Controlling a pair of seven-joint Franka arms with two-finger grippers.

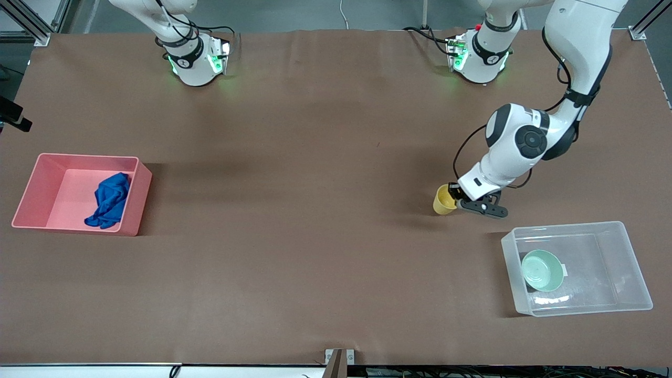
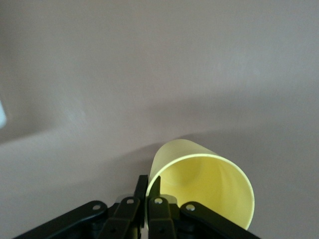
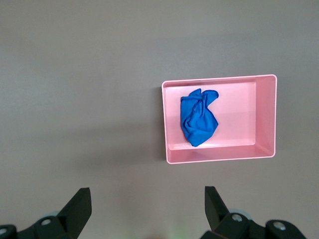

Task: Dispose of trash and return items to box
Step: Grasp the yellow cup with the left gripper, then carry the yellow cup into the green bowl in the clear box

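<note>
While gripped at the rim: yellow cup [image 1: 444, 200], tilted over the table [image 1: 315, 236]
Left gripper [image 1: 459, 201]: pinching that rim
Right gripper [image 3: 144, 209]: spread wide, waiting
Blue rag [image 1: 109, 200]: in pink bin [image 1: 37, 181]
Green bowl [image 1: 542, 270]: in clear box [image 1: 630, 262]

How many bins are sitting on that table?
2. The pink bin, holding the blue rag, sits toward the right arm's end; the clear bin, holding the green bowl, sits toward the left arm's end.

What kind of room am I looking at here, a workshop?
Probably a robotics lab: two white arms bolted to a brown table, aluminium framing at its corners, and test props, with the left gripper holding a cup.
</note>
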